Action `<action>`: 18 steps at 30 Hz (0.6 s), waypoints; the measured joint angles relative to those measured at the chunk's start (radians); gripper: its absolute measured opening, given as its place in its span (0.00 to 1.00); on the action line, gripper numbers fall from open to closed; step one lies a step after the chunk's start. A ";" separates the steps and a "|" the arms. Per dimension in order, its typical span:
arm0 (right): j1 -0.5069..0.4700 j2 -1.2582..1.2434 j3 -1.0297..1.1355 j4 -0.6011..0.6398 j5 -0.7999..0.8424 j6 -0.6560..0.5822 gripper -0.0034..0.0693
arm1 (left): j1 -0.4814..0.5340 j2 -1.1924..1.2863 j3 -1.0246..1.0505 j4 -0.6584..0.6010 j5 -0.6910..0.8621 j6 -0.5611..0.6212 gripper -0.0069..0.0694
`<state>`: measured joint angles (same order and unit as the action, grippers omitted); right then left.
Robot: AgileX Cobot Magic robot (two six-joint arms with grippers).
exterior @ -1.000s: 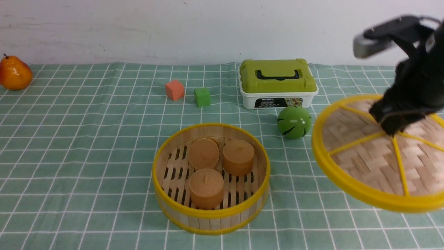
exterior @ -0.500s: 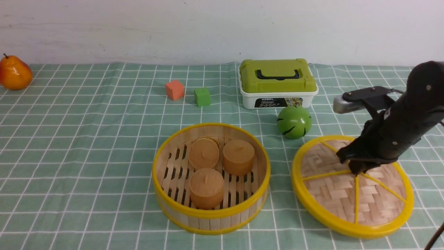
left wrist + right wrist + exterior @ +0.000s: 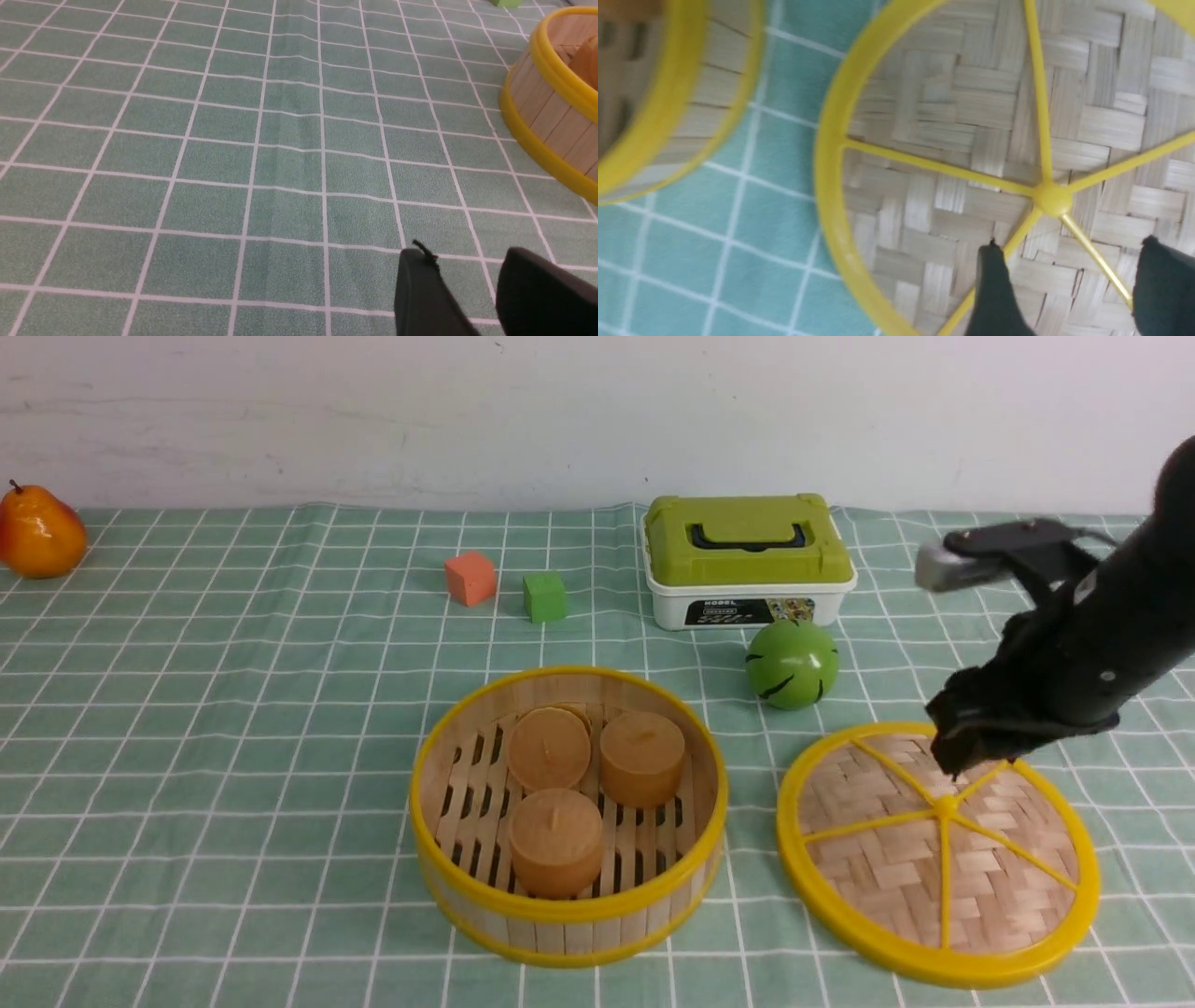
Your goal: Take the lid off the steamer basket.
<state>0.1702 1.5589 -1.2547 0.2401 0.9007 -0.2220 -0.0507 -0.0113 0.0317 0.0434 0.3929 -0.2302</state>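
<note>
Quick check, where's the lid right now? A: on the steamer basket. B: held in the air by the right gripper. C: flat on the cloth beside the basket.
C: the lid lies flat on the cloth right of the steamer basket, with the right gripper open just above it.

Near the front edge, about the middle of the table (image 3: 233, 756): the steamer basket (image 3: 560, 933), uncovered. Inside it, on the floor: 3 cakes (image 3: 555, 840), 2 at the back side by side and 1 in front. To the right of it, apart, toward the front right corner: the lid (image 3: 896, 868), flat on the table. Above the back part of the lid: the right gripper (image 3: 957, 761). Behind the gap between basket and lid: a ball (image 3: 792, 664). Just behind the ball, toward the back edge: a box (image 3: 747, 560). Left of the box: the right cube (image 3: 544, 596), then the left cube (image 3: 470, 578), near each other but apart. At the back left corner: a pear (image 3: 39, 534).
</note>
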 joint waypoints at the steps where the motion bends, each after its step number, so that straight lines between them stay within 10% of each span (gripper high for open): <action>1: 0.014 -0.094 0.035 0.032 -0.014 -0.019 0.56 | 0.000 0.000 0.000 0.000 0.000 0.000 0.40; 12: 0.057 -0.829 0.497 0.092 -0.266 -0.057 0.06 | 0.000 0.000 0.000 0.000 0.000 0.000 0.40; 18: 0.057 -1.004 0.605 0.093 -0.328 -0.057 0.02 | 0.000 0.000 0.000 0.000 0.000 0.000 0.40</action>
<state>0.2275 0.5551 -0.6495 0.3334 0.5730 -0.2789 -0.0507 -0.0113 0.0317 0.0434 0.3929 -0.2302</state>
